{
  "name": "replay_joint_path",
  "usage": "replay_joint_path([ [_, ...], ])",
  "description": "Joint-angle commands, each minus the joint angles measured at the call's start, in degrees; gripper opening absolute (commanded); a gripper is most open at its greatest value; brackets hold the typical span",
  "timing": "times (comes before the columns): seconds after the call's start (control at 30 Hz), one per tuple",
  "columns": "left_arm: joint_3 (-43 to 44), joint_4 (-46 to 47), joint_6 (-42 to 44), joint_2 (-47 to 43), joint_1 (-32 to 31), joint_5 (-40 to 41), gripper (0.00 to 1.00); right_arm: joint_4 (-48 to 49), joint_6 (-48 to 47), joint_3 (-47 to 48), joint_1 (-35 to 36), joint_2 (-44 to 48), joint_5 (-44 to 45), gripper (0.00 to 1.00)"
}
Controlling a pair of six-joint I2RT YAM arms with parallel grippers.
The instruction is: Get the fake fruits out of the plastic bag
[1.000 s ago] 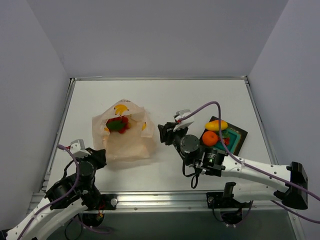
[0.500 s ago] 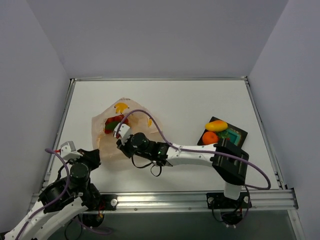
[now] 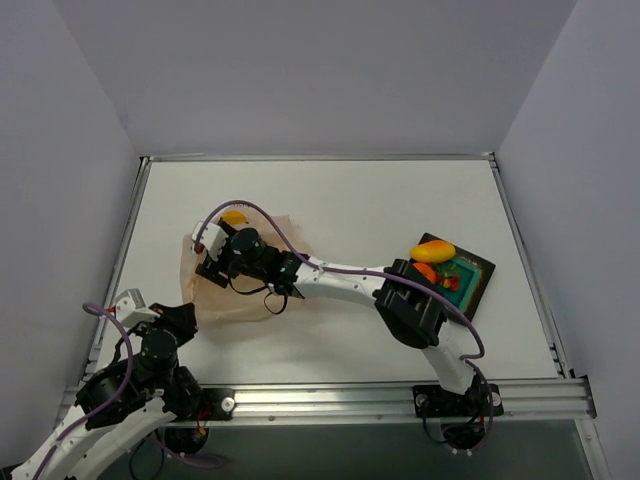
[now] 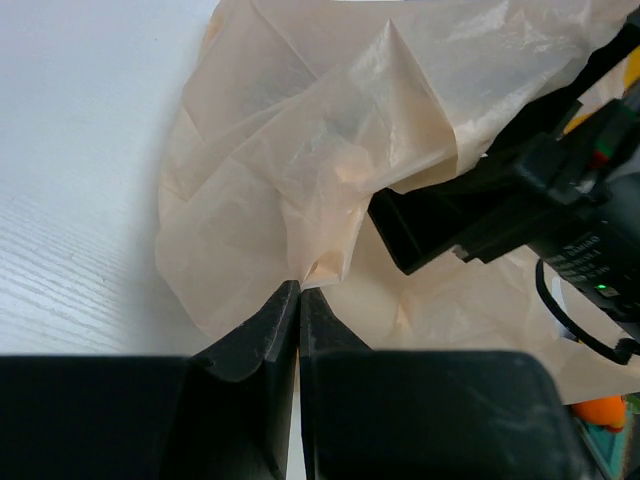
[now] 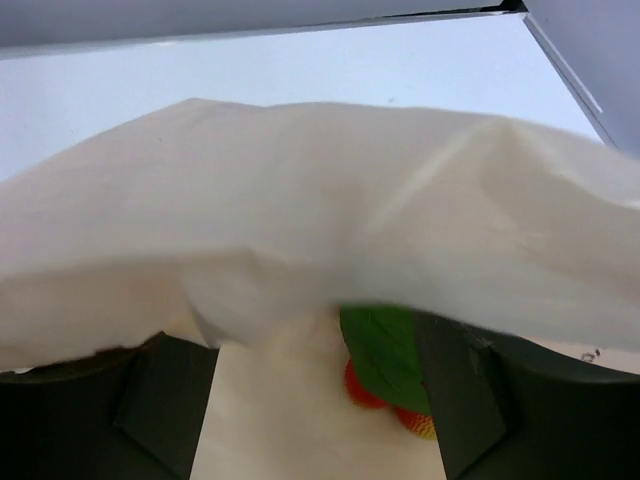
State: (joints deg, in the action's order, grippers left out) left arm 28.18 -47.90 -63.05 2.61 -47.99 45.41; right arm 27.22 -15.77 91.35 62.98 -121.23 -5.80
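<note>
- Left pincer (image 4: 300, 292): clenched on the near edge of the plastic bag (image 4: 300, 150), which lies on the left of the counter (image 3: 340, 200).
- Right pincer (image 5: 320, 385): fingers spread, pushed under the film, grasping nothing.
- Fake fruit (image 5: 385, 365): green-and-red piece inside the bag, just ahead, nearer the right finger. Long axis seemingly slants far-left to near-right, with the far end hidden by film.
- Handling: centre on the piece, close across its short axis, and avoid pinching film.

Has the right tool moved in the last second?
Yes: the right tool went left, from beside the teal tray to the plastic bag.
</note>
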Motion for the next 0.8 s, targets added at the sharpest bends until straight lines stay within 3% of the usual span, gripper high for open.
replay_joint_path([
  [0.0,-0.2,-1.5,-0.7,0.6,0.2,2.2,0.02,-6.1,-6.5,6.1,0.1,-4.1,-1.5,0.71],
  [0.23,-0.5,-0.4,1.3,-0.2,0.2,0.9,0.03,-9.2,-10.1,13.3,-0.1,-10.2,0.6,0.82],
  [0.3,-0.3,-0.8,1.4,-0.2,0.2,0.6,0.03,-7.0,-10.9,14.2,-0.1,-12.8,2.5,0.87],
  [0.47,-0.8,-2.6,0.9,-1.7,0.2,0.6,0.02,3.9,-10.9,13.8,-0.6,-17.5,8.7,0.87],
  [0.57,-0.8,-2.5,1.4,-2.1,0.2,0.6,0.02,10.0,-10.8,11.8,-0.7,-18.3,11.7,0.75],
  [0.67,-0.8,-2.3,1.6,-1.8,0.2,0.4,0.02,15.0,-9.8,10.7,-0.8,-18.5,13.3,0.47],
  [0.7,-0.6,-2.1,1.6,-1.6,0.3,0.3,0.03,16.6,-9.5,9.4,-0.8,-18.5,13.9,0.34],
  [0.77,-0.6,-1.5,1.7,-0.9,0.3,0.4,0.02,19.9,-8.3,8.1,-0.7,-18.1,13.5,0.21],
])
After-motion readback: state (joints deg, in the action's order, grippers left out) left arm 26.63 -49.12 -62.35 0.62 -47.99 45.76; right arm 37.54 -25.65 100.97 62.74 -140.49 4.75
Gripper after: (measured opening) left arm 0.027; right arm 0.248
